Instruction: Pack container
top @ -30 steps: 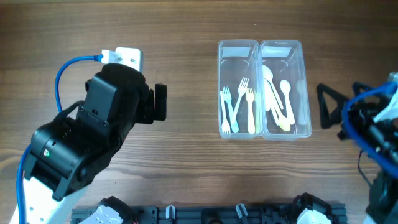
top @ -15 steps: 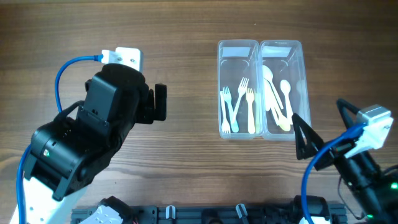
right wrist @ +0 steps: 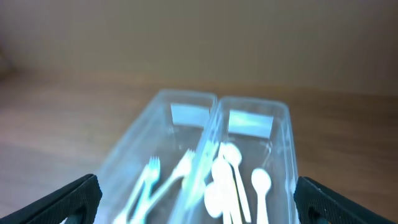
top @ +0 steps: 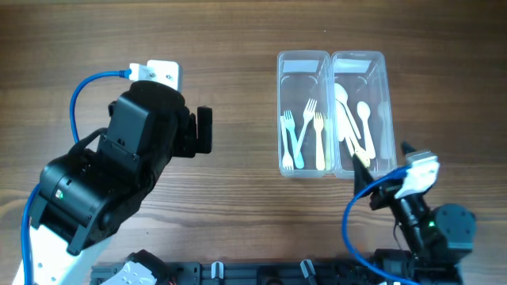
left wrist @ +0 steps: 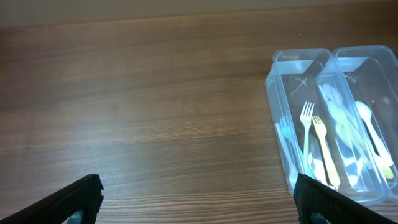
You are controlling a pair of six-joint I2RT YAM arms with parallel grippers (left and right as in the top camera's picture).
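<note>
The clear double container (top: 331, 57) lies right of centre in the overhead view. Its left tub holds several pale forks (top: 305, 134) and its right tub holds several white and yellow spoons (top: 354, 127). My right gripper (top: 386, 162) is open and empty at the container's near right corner. In the right wrist view the container (right wrist: 216, 102) fills the space between the spread fingertips of that gripper (right wrist: 202, 208). My left gripper (top: 204, 131) is open and empty, well to the left of the container. The left wrist view shows that gripper (left wrist: 199, 205) over bare wood, with the container (left wrist: 271, 74) at the right.
The wooden table (top: 238, 47) stretches between my left gripper and the container. A blue cable (top: 87, 83) loops off my left arm. A black rail (top: 261, 273) runs along the front edge.
My right arm has swung in from the right edge to the container's near end, and its gripper now faces along the tubs. The left arm has not moved.
</note>
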